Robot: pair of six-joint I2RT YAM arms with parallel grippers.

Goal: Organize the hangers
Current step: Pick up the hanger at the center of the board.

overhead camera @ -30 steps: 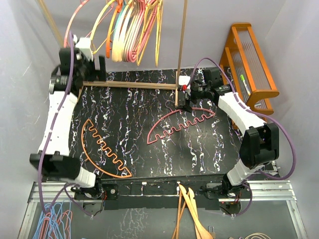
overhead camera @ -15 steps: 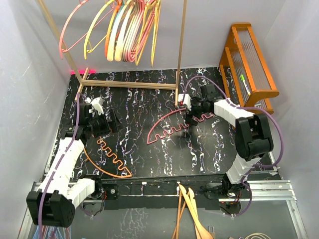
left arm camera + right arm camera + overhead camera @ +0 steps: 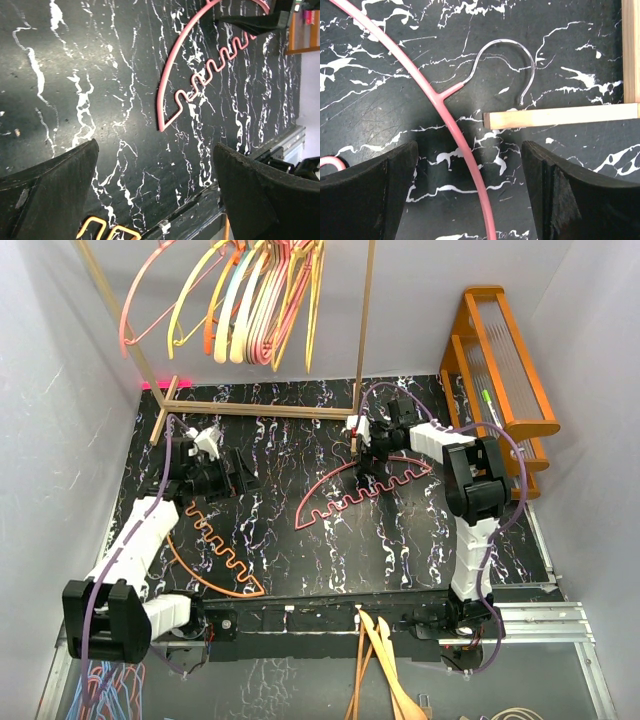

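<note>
Right wrist: right gripper (image 3: 470, 180) spread astride pink hanger (image 3: 440, 100) (left gripper (image 3: 155, 200) spread too); should be closed squarely at its neck.

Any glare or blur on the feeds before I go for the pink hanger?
Right wrist: pink hanger sharp, right claw's fingers dark and soft. Left wrist: dull sheen on the table, hanger readable. Top external: evenly lit, red glow by the wooden rack.
</note>
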